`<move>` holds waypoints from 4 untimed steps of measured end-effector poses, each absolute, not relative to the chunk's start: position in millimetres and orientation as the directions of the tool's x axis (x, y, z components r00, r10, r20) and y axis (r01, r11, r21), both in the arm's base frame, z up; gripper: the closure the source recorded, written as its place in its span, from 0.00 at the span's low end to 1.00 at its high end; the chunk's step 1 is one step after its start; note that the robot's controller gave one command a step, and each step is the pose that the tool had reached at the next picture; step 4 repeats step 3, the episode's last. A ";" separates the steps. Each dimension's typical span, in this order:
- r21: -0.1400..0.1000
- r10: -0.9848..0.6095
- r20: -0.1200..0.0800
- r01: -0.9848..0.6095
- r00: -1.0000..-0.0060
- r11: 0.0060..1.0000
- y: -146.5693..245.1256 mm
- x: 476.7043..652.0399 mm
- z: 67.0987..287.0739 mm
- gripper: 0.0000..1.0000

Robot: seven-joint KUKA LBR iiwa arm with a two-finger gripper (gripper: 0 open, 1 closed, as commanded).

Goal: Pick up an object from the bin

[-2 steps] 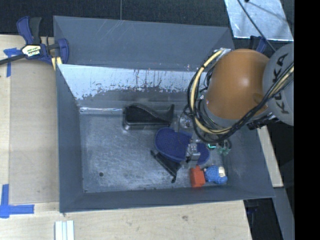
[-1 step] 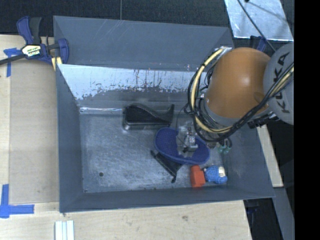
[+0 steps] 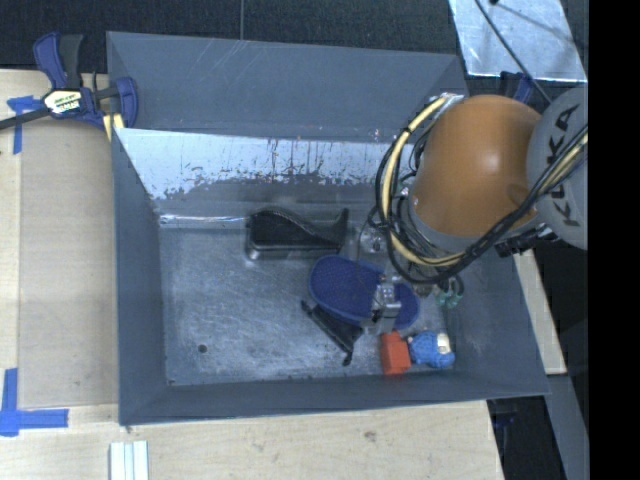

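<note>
My gripper (image 3: 387,290) hangs low in the right half of the bin, under the arm's wrist. It is right at the right edge of a dark blue rounded thing (image 3: 340,286) with a black handle (image 3: 333,328) sticking out below it. Just below the gripper lie a small orange block (image 3: 394,354) and a small blue and white thing (image 3: 432,349), side by side near the bin's front right corner. A black wedge-shaped thing (image 3: 290,232) lies to the upper left, near the back wall.
The left third of the bin floor is bare metal. The arm's orange cover and cables hide the bin's right side. The bin's walls slope up steeply close to the right and front of the gripper.
</note>
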State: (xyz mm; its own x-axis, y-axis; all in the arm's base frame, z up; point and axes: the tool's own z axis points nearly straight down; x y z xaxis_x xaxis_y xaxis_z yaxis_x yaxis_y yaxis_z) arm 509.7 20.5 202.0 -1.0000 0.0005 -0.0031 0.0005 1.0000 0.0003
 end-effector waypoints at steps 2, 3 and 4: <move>0.000 -0.041 -0.018 -0.041 -0.999 0.999 -17.8 505.3 74.5 1.00; -0.002 -0.091 -0.011 -0.091 -0.996 0.996 -19.2 512.2 209.6 1.00; -0.002 -0.091 -0.011 -0.091 -0.996 0.996 -19.2 512.2 209.6 1.00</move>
